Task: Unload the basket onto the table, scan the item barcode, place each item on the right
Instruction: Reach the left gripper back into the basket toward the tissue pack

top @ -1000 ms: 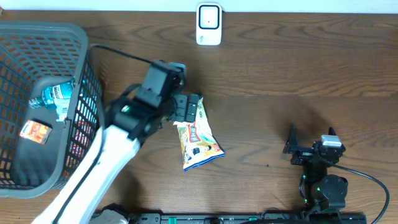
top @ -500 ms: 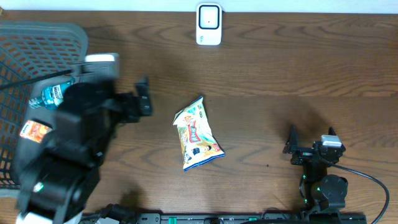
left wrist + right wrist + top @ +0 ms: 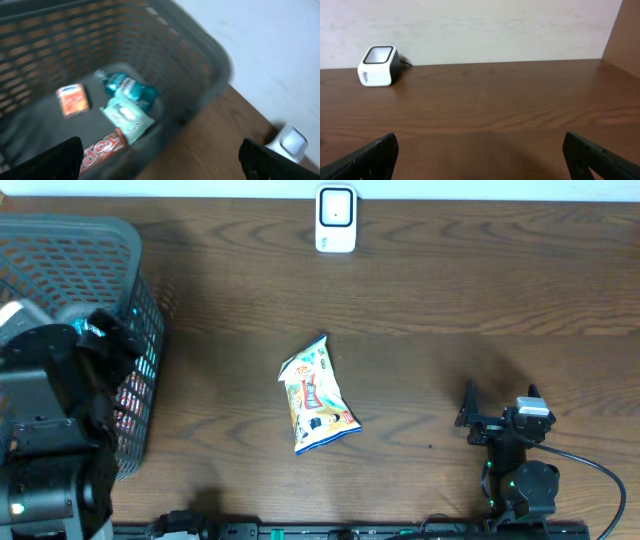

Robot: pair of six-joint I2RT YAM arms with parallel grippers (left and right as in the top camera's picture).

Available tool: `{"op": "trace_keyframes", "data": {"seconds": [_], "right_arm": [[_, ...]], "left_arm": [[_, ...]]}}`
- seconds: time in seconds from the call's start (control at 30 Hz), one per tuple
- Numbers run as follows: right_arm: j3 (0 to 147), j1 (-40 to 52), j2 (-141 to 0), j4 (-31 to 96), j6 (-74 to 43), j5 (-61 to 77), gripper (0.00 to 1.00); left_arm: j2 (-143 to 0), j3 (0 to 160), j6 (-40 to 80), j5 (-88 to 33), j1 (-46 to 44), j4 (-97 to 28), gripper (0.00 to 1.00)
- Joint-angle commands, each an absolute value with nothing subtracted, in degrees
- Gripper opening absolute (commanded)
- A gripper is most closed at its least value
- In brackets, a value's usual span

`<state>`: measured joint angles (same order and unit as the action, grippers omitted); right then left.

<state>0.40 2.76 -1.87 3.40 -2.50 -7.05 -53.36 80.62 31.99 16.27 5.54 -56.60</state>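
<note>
Only the overhead view shows the yellow-and-blue foil snack packet (image 3: 318, 395), mid-table, well apart from the white box scanner (image 3: 336, 218). The left wrist view and, in part, the overhead view show inside the grey mesh basket (image 3: 150, 35). The left gripper (image 3: 160, 162) and right gripper (image 3: 497, 405) stand spread and empty. A second ago the left gripper was at the packet; it now hangs over the basket.

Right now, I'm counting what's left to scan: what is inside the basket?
In the basket: a small orange packet, a teal bottle, a pale green soft pack and a red wrapper. From overhead the left arm covers most of it, so more may hide.
</note>
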Motion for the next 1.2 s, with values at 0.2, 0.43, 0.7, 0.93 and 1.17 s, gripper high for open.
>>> {"op": "trace_keyframes", "data": {"seconds": [0.2,0.43,0.7,0.93,1.17], "right_arm": [[0.3,3.0,-1.8,3.6,-2.0,-6.9,0.99],[0.3,3.0,-1.8,3.6,-2.0,-6.9,0.99],[0.3,3.0,-1.8,3.6,-2.1,-6.9,0.99],[0.3,3.0,-1.8,3.6,-2.0,-6.9,0.99],[0.3,3.0,-1.8,3.6,-2.0,-6.9,0.99]], "left_arm": [[-53.1,81.3,38.8,17.1,16.5,-59.4,0.98],[-54.2,81.3,42.5,17.1,23.4,-61.1,0.98],[-60.4,81.3,43.5,17.0,28.4,-62.1,0.98],[-71.1,81.2,47.7,14.4,33.8,-63.0,0.98],[-83.9,81.2,47.7,10.5,41.2,-62.5,0.98]]}}
